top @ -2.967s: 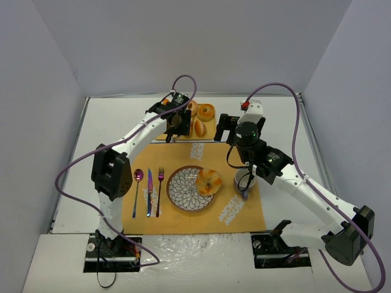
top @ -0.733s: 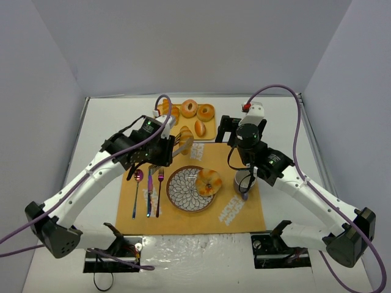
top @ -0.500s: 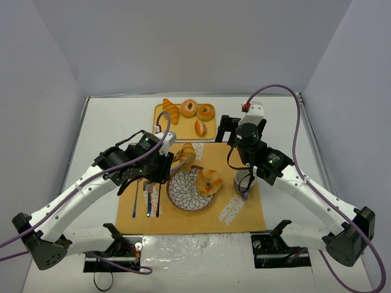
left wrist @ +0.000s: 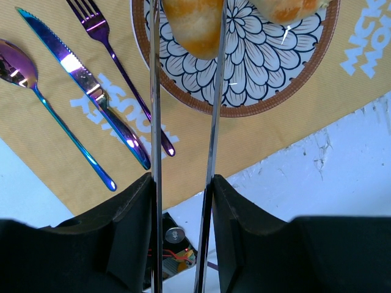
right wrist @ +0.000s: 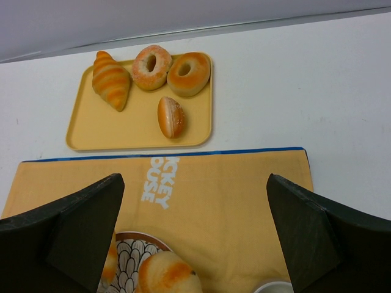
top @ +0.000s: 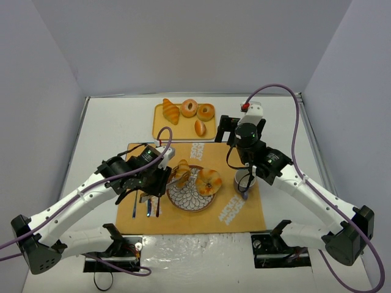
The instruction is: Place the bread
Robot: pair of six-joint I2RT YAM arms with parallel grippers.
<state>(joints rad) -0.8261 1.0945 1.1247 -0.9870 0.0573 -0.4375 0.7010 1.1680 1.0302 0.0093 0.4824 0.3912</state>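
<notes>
Bread (left wrist: 192, 24) looks glazed, knife (left wrist: 91, 97) iridescent metal, placemat (left wrist: 275, 127) matt cloth.

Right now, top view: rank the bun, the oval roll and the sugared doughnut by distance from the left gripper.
1. Bun, on the plate, just right of the left gripper.
2. Oval roll, tray near side.
3. Sugared doughnut, tray far edge.

Spoon (left wrist: 17, 58), knife (left wrist: 76, 70), fork (left wrist: 98, 27) on mat (right wrist: 232, 183); 2 doughnuts (right wrist: 151, 66) on tray (right wrist: 122, 131)

"MICKEY MOUSE" on orange placemat (right wrist: 232, 183)
</notes>
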